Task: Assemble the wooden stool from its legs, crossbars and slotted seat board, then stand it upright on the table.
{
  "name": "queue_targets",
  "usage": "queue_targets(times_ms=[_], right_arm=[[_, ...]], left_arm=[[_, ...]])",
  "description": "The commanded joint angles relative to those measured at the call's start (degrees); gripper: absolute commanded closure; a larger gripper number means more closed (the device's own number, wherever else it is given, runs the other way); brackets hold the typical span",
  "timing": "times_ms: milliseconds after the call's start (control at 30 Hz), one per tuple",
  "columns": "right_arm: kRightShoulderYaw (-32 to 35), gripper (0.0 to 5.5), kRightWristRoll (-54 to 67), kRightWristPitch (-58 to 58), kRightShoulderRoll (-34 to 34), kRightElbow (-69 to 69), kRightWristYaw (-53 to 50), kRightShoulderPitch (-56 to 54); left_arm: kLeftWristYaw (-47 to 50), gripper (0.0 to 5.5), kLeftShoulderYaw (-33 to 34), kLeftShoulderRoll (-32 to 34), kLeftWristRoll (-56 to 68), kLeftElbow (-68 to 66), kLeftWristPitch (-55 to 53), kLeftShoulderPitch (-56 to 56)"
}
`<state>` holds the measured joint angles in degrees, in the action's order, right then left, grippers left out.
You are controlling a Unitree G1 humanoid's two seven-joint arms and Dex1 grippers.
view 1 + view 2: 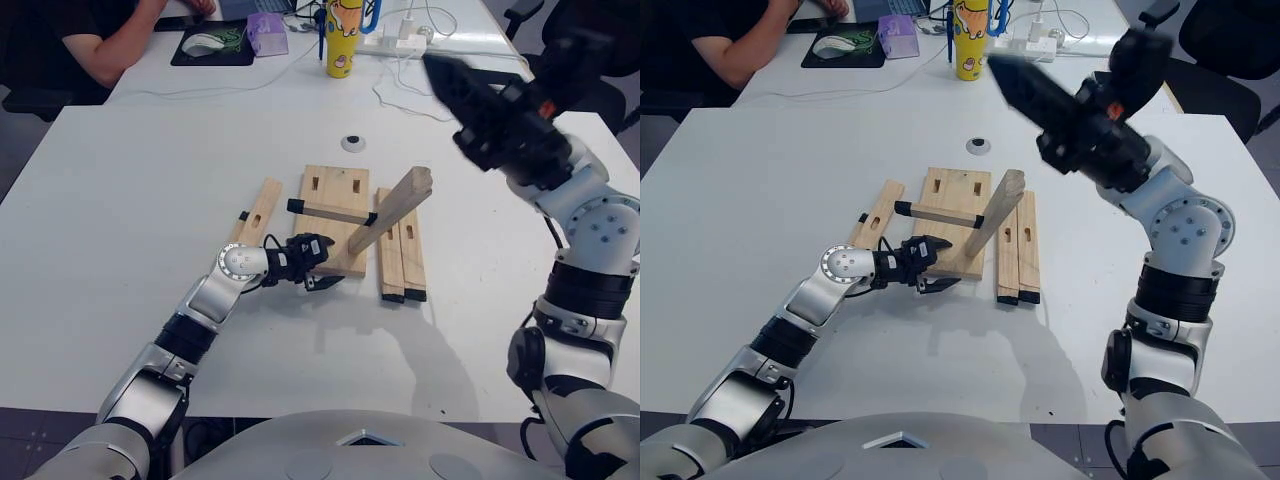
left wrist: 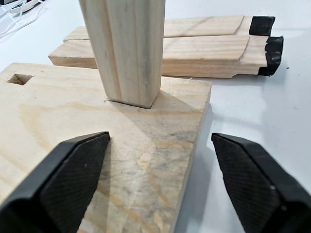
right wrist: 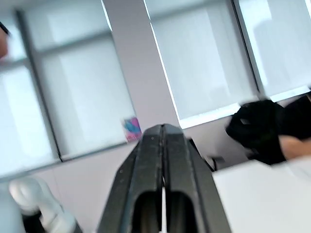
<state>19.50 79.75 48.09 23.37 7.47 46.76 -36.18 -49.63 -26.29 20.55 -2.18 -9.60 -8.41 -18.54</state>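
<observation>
Spare leg (image 1: 258,210) flat on counter (image 1: 120,200). Left gripper (image 1: 335,262) low, jaws apart, straddling near corner of seat board (image 1: 335,190); tilted leg (image 1: 395,208) rises from board just beyond jaws. Right gripper (image 1: 435,68) raised high, jaws together.

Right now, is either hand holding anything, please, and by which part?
Nothing is held: the left hand is open at the board corner; the right hand is shut, empty.

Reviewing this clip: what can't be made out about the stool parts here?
Left wrist view: the leg top is cut off by the frame edge; its depth in the seat board slot is hidden by the wood.
Eye views: whether the crossbar touches the leaning leg is too small to tell.
</observation>
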Motion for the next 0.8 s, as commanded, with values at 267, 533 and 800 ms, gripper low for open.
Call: queue_targets(times_ms=[267, 533, 800], right_arm=[[-19.7, 5.47, -25.7, -10.5, 6.0, 1.8, 10.2, 15.2], [4.1, 5.47, 0.3, -4.9, 7.6, -10.0, 1.6, 4.6], [-15.8, 5.47, -32.9, -12.7, 26.1, -10.3, 24.1, 30.5]], left_arm=[[-0.2, 1.61, -2.1, 0.8, -2.8, -5.5, -4.9, 1.8], [2.4, 1.61, -1.3, -0.3, -2.5, -6.8, -5.6, 2.3], [4.0, 1.61, 1.0, -0.1, -0.9, -4.8, -5.0, 4.4]])
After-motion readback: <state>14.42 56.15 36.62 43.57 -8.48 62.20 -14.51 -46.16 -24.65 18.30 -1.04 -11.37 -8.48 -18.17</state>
